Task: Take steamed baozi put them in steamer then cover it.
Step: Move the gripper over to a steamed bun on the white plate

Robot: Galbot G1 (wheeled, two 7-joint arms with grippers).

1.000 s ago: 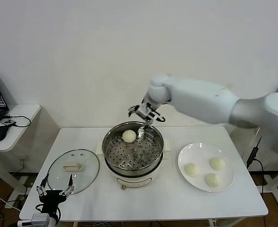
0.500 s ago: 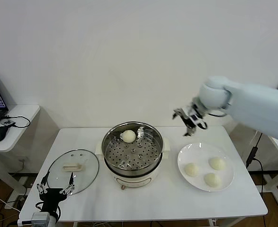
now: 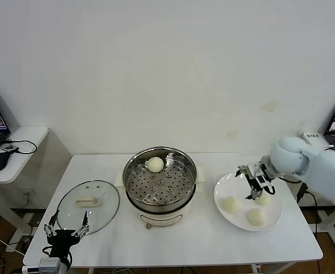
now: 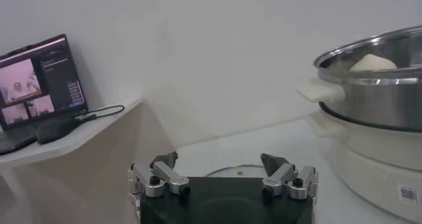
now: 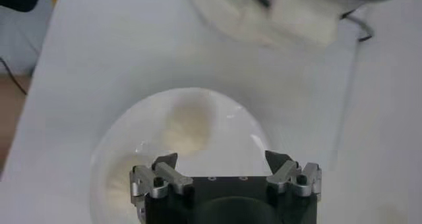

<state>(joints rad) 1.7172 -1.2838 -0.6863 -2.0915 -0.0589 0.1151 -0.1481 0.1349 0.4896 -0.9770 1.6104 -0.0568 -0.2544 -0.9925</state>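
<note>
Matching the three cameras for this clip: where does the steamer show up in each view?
Head view: steamer at table centre, one baozi inside.
Left wrist view: its steel pot fills the right edge.
Right wrist view: only a blurred cream part, seemingly its base, at the top edge.
Shared landmark: the cream base.

Smooth white arm shell [image 3: 321, 165]; black gripper bodies, silver fingers [image 5: 161, 177] with dark screws.

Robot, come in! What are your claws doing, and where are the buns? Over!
Right claw open above plate, empty. Left claw open, parked near cover. One baozi in steamer, three on plate. Nothing in the way.
</note>
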